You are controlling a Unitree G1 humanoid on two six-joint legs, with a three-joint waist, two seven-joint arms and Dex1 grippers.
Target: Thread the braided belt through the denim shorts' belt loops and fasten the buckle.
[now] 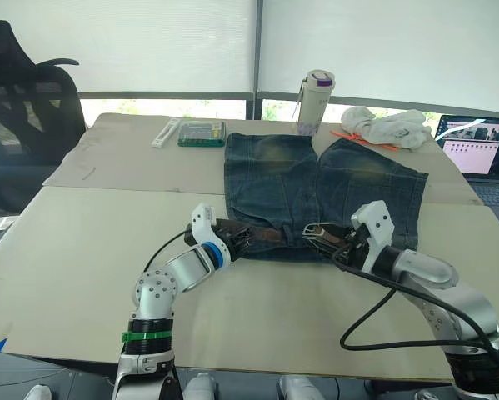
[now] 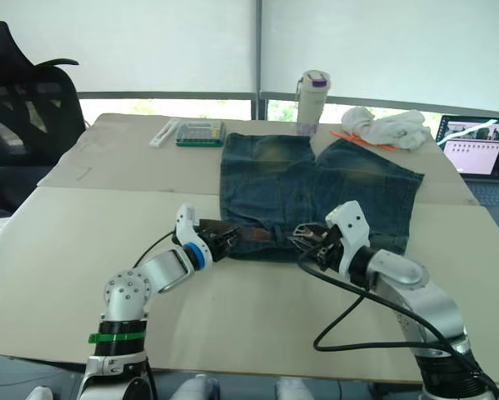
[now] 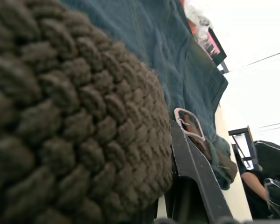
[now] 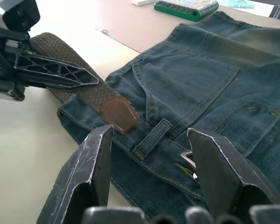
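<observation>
Flanking the denim shorts [image 1: 316, 187]: bottle [image 1: 316, 102], white cloth [image 1: 392, 127], laptop [image 1: 482, 150].

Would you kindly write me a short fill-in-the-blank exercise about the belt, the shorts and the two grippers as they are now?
1. The left gripper is shut on the braided ____.
2. The right gripper hovers over the waistband of the denim shorts with its jaws ____.
3. The belt's leather tip lies just short of a belt ____.
4. The green box sits beyond the shorts' ____ leg.

Missing: belt; open; loop; left
</observation>
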